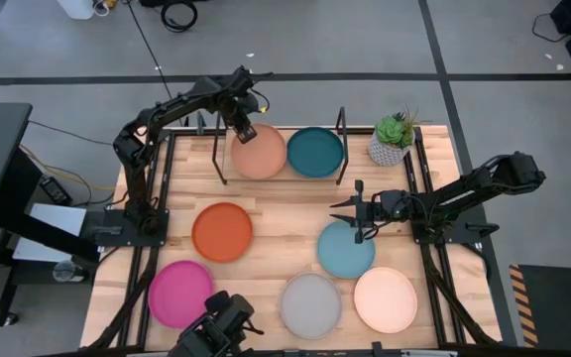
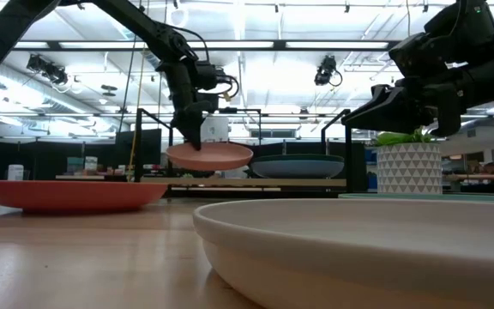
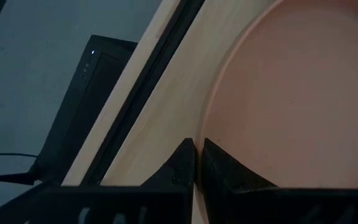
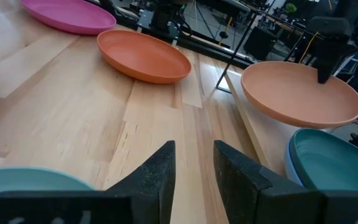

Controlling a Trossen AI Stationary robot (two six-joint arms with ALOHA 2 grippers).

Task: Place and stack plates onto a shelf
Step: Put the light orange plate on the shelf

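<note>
My left gripper (image 1: 243, 130) reaches to the far side of the table and is shut on the salmon plate (image 1: 259, 153), over the left part of the shelf (image 1: 287, 178). The dark teal plate (image 1: 315, 152) lies on the shelf's right part, between the black hoop frames (image 1: 342, 147). My right gripper (image 1: 345, 211) is open and hovers over the far edge of the light blue plate (image 1: 346, 249), touching nothing. The orange (image 1: 222, 231), magenta (image 1: 179, 293), grey (image 1: 310, 304) and cream (image 1: 386, 298) plates lie flat on the tabletop. My left gripper (image 3: 196, 147) pinches the salmon plate's rim (image 3: 206, 124) at its far-left edge, one finger inside the plate and one outside. The fingers come from above, pointing down. In the low view the plate (image 2: 209, 156) hangs nearly level, slightly above the shelf plank (image 2: 256, 182).
A small green plant in a white pot (image 1: 393, 139) stands just right of the shelf. Under the teal plate, the right wrist view shows a lighter blue rim (image 4: 289, 163). Bare wood lies between the orange plate and the light blue plate (image 4: 166, 118).
</note>
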